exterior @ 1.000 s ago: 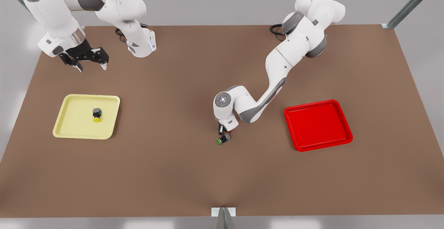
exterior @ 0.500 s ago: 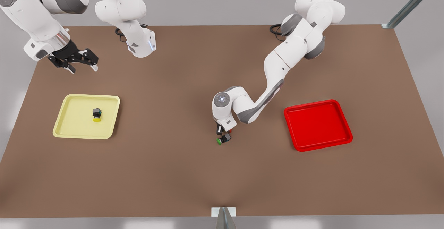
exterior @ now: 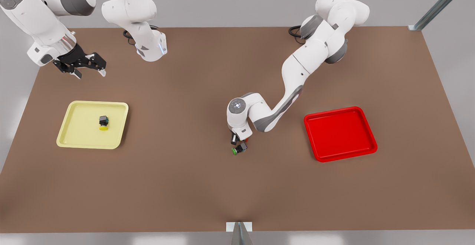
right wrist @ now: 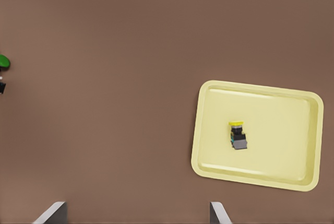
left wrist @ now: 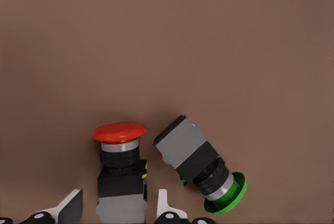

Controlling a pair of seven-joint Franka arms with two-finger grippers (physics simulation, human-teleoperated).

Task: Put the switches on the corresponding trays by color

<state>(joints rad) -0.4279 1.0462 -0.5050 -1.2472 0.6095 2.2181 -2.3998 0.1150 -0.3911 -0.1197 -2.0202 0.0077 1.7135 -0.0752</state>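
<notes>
Straddling the red switch point(left wrist: 120, 174), left gripper point(left wrist: 119, 211): fingers spread either side of its dark body, not yet clamped. Green switch point(left wrist: 201, 169) lies just beside one finger; judged best to close squarely on the body, then lift clear without nudging it. Red tray point(exterior: 340, 133) well apart. Right gripper point(exterior: 83, 67): open, empty, waiting high up behind and to one side of yellow tray point(right wrist: 209, 130), yellow switch point(right wrist: 238, 135) inside.

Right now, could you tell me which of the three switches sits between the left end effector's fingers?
The red-capped switch, flanked by the left end effector; the green-capped switch lies beside it, the yellow-capped switch in the yellow tray.
</notes>
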